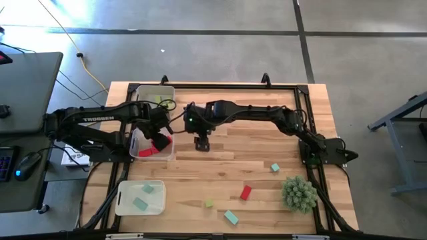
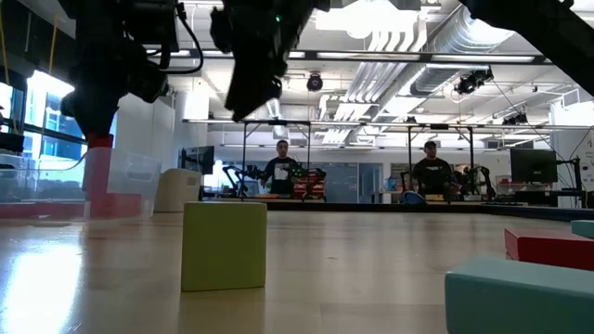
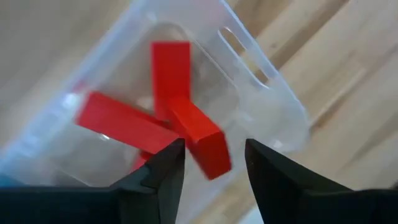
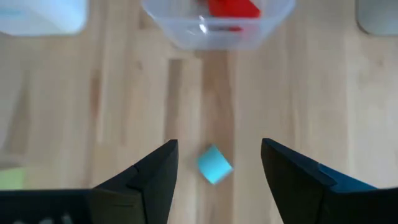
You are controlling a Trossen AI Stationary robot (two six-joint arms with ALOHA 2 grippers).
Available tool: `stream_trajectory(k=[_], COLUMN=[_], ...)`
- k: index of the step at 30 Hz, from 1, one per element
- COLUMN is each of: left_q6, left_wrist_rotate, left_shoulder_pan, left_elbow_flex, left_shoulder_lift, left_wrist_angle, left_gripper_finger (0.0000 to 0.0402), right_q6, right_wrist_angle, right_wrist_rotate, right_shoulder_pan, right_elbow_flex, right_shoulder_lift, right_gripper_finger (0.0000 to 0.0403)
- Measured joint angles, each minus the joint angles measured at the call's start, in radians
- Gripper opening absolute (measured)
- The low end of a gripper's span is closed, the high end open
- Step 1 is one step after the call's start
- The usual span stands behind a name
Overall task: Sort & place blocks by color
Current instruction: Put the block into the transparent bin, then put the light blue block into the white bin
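Left gripper (image 1: 160, 137) open over red bin (image 1: 137, 152); right gripper (image 1: 201, 142) open beside.

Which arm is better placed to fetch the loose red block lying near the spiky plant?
Right. The right gripper hangs open over the middle of the table, nearer the red block. The left gripper is over the bin holding red pieces, farther away.

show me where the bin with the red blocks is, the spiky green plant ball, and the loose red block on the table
Bin with red blocks (image 1: 135, 148), high view, its left wall.
Spiky green plant ball (image 1: 298, 193), high view, its middle.
Loose red block (image 1: 245, 193), high view, its top face.
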Motion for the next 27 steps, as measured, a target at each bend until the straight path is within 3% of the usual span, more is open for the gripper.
stream_trajectory(k=[8, 16, 27], left_q6=[-0.142, -0.141, -0.083], left_wrist_rotate=[0.014, 0.013, 0.008], left_shoulder_pan=[-0.054, -0.073, -0.072], left_elbow_flex=[0.015, 0.052, 0.151], left_shoulder_lift=[-0.001, -0.001, -0.001], left_wrist_angle=[-0.001, -0.002, -0.001], left_gripper_finger=[0.0147, 0.0136, 0.0136], right_q6=[-0.027, -0.155, -0.394], right_wrist_angle=[-0.001, 0.013, 0.152], right_wrist_rotate=[0.003, -0.006, -0.113], right_shoulder_pan=[-0.044, -0.065, -0.047], right_elbow_flex=[-0.106, -0.175, -0.286], right_shoulder_lift=[-0.001, 0.000, 0.000], right_gripper_finger=[0.0218, 0.0218, 0.0218])
